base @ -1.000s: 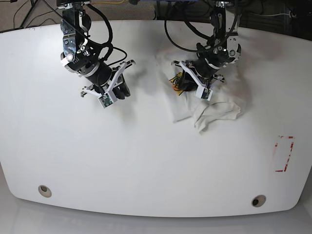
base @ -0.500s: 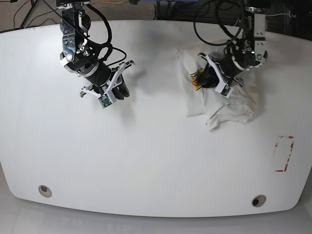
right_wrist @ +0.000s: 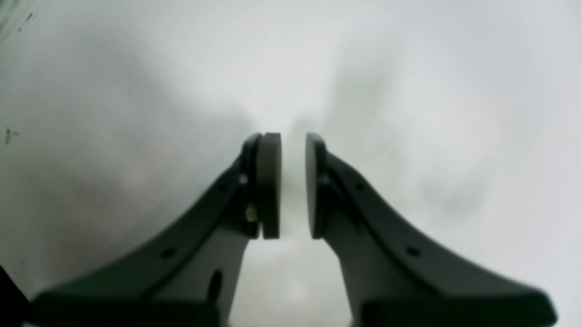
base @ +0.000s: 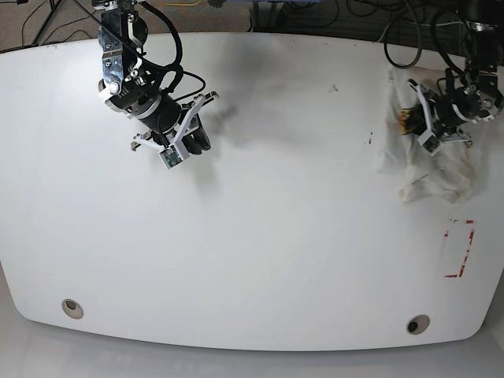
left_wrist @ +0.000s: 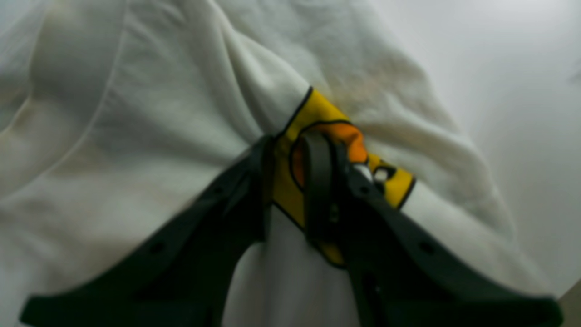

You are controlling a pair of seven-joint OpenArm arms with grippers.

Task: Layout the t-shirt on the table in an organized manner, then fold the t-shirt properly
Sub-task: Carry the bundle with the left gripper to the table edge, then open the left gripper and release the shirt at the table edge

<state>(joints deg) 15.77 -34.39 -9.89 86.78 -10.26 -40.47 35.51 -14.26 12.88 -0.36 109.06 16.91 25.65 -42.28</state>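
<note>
Pinching a printed fold of the t-shirt (left_wrist: 317, 131), our left gripper (left_wrist: 290, 181) holds soft, light cloth that will sag and bunch, so we would take seams or corners. It lies crumpled at the table's (base: 260, 236) far right edge. Our right gripper (right_wrist: 292, 181) hangs narrow and empty. Sleeves and collar are hidden.

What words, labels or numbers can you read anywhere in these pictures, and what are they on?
None can be read.
T-shirt: only an orange-yellow graphic with black outlines shows, bunched between the left gripper's fingers; any lettering is folded away or blurred.
Table: a red-outlined rectangle mark, no text.
</note>
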